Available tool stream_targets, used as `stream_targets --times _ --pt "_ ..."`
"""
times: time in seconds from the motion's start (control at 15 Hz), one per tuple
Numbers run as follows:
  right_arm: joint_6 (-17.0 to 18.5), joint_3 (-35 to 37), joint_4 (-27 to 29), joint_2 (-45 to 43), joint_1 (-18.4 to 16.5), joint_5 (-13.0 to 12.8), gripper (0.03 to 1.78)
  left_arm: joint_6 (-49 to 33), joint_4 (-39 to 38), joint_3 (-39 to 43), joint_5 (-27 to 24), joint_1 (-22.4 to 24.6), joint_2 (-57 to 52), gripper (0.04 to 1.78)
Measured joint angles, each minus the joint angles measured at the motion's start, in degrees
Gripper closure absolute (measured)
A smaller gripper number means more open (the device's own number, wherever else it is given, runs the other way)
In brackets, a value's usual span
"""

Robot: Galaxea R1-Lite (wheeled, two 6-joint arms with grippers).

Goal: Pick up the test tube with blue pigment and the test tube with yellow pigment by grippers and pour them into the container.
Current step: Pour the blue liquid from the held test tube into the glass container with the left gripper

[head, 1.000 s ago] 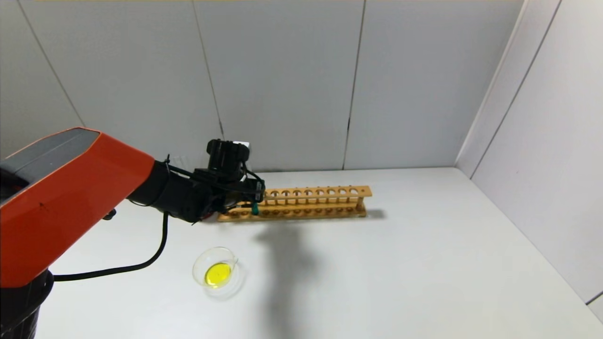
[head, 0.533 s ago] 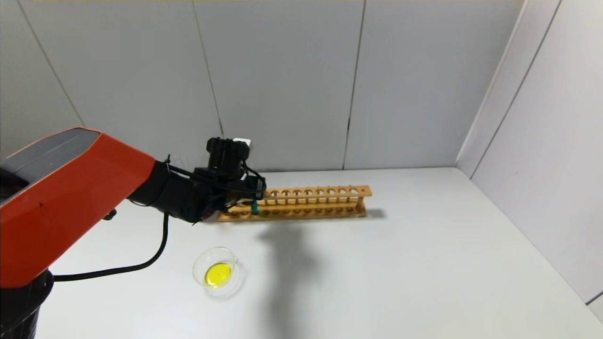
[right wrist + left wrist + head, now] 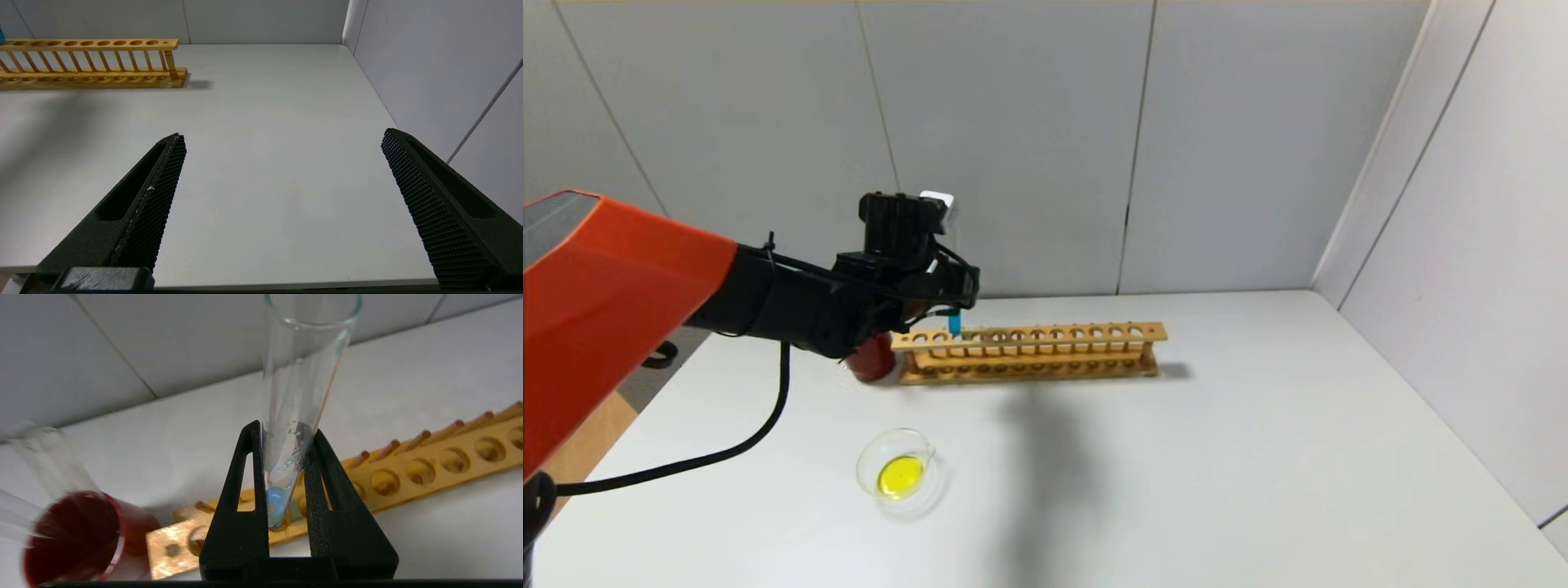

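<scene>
Clamped between the left gripper (image 3: 286, 437) fingers, the blue-pigment test tube (image 3: 300, 388) stands upright.

A plain white worktop (image 3: 1217, 457) meets grey wall panels at its far edge and along its right side. A long wooden test tube rack (image 3: 1045, 353) with a row of round holes stands on the worktop near the far wall, and a dark red cup (image 3: 872, 359) sits just beside the rack's left end. Nearer the robot than the rack's left end, well apart from it, a low clear glass container (image 3: 900, 474) with a pour lip rests on the worktop, holding a small pool of yellow liquid.
</scene>
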Motion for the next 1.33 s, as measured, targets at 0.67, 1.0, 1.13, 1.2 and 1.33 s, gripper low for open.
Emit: stream_targets --times 0.67,1.0,1.13,1.2,1.33 --pt "0.0 0.0 0.0 0.0 0.0 0.0 0.06 11.5 2.6 6.8 0.4 -0.1 -15.2 1.51" --pt "0.0 0.0 0.0 0.0 0.0 0.0 0.06 13.1 2.0 17.3 0.5 -0.9 -25.9 1.51" --pt "0.0 0.0 0.0 0.0 0.0 0.0 0.06 13.9 1.9 21.8 0.4 -0.7 -29.5 1.51" --pt "0.0 0.0 0.0 0.0 0.0 0.0 0.06 15.1 1.9 24.4 0.2 -0.7 -31.2 1.51" --pt "0.0 0.0 0.0 0.0 0.0 0.0 0.06 18.8 1.9 29.7 -1.0 -0.2 -33.9 1.51"
